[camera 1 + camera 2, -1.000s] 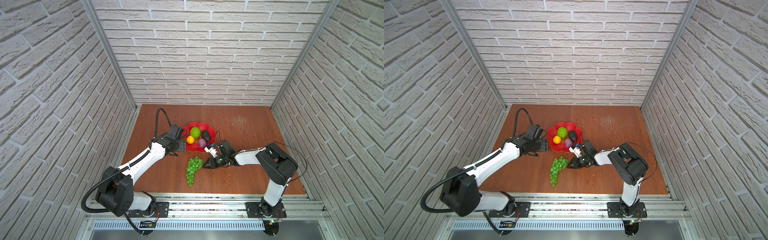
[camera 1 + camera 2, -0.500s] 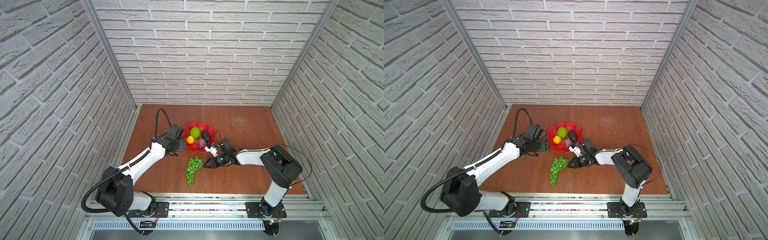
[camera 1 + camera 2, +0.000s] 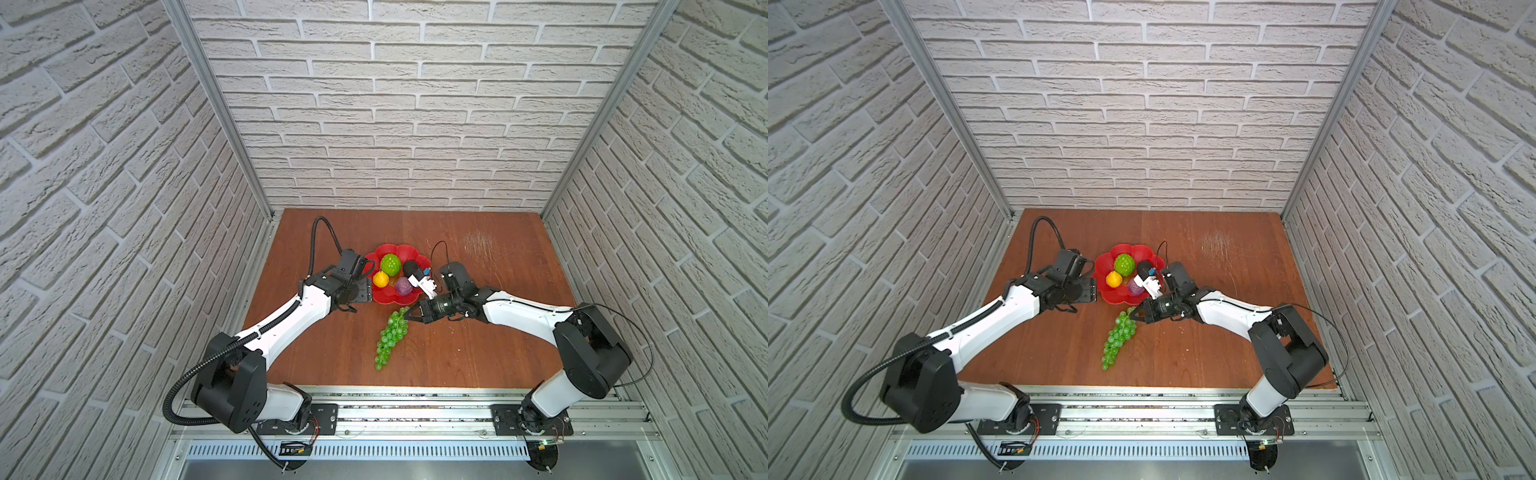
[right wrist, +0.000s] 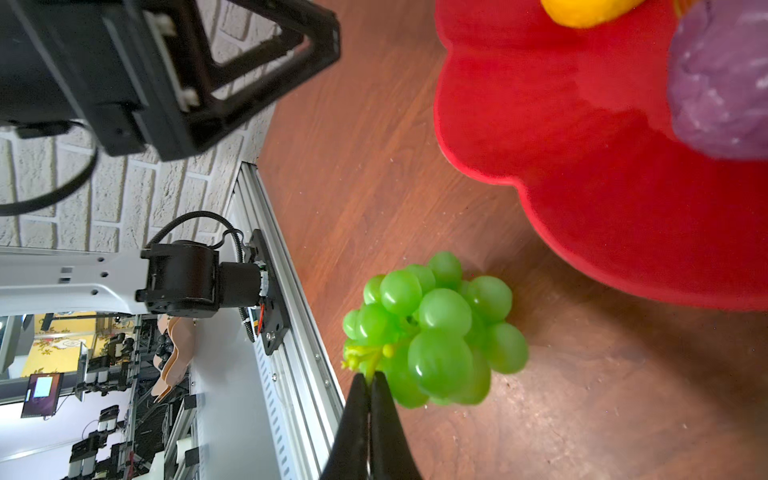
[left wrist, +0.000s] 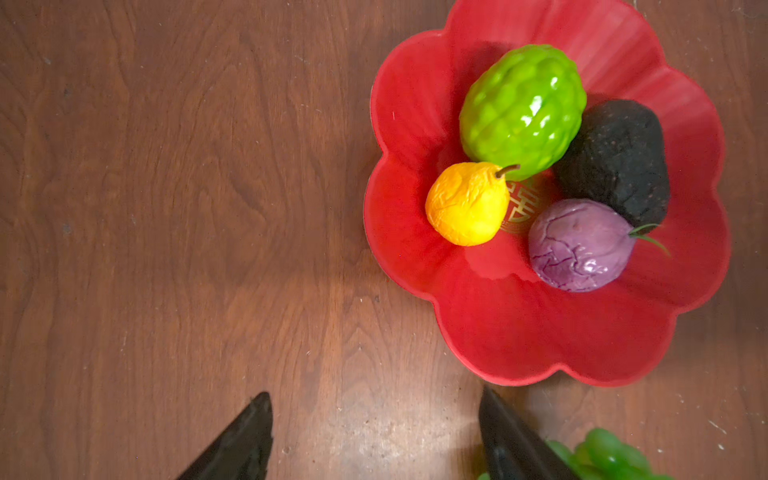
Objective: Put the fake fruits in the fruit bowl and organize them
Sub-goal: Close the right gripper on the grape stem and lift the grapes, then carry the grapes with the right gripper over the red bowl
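In both top views a reddish-brown wooden surface (image 3: pixel 478 345) fills the lower middle of the frame. It is boxed in on three sides by white brick-pattern walls (image 3: pixel 399 124) with metal posts (image 3: pixel 226 116) in the corners. A pale scuffed patch (image 3: pixel 478 243) marks the wood at upper right, and an aluminium rail (image 3: pixel 415 411) carrying both arm bases runs along the bottom edge. The fruit bowl (image 3: pixel 401 249) sits just left of the surface's centre, holding the bumpy green ball (image 3: pixel 390 264), lemon (image 3: pixel 380 279), avocado (image 3: pixel 409 267) and purple fruit (image 3: pixel 403 286). The grape bunch (image 3: pixel 388 340) hangs over the wood below the bowl, trailing toward lower left. The left end effector (image 3: pixel 363 291) hangs just beside the bowl's left rim; the right end effector (image 3: pixel 409 317) meets the bunch's upper end from the right.

The left wrist view looks straight down on dark grained wood, dusty and lightly scuffed, with a bright patch of light. The left end effector's two black fingers (image 5: pixel 245 440) stand moderately apart with bare wood between them, holding nothing. The bowl lies just ahead of one finger, and the four fruits cluster around its gold emblem (image 5: pixel 521 203).

The right wrist view shows the right end effector's fingers pressed together on the bunch's yellow-green stem end, the grapes hanging over the wood near the bowl's rim. Past the surface's edge and rail, a room with a lit screen (image 4: pixel 41 390) and racks of equipment shows
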Available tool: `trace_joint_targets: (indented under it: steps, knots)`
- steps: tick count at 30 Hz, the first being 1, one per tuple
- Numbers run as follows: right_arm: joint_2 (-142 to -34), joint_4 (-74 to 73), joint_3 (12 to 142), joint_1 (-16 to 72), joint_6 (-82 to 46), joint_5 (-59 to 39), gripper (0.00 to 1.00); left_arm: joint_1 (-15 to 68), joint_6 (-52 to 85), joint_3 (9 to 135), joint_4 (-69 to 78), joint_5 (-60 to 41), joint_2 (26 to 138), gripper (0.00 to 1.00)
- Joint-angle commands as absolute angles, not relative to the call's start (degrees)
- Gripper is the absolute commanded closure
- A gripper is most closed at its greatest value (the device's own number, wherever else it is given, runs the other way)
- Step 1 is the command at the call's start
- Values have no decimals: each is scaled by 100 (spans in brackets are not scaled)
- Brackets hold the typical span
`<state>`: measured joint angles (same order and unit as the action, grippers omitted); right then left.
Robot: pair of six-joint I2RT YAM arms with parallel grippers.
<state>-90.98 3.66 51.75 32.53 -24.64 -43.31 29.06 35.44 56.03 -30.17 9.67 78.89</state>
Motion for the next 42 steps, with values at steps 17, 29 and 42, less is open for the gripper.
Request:
trace_joint_targets:
  steps: [17,29,42]
  knots:
    - [-8281,1223,6582,3281,-2574,-4605,94,2848,3797,5193,-2792,1123,7342,22]
    - [-8736,780,7445,3161,-2588,-4425,94,2827,3881,5045,-2953,1266,6961,22]
    - [-9556,405,8084,3008,-2489,-4177,94,2804,3854,5098,-3000,1183,6997,22]
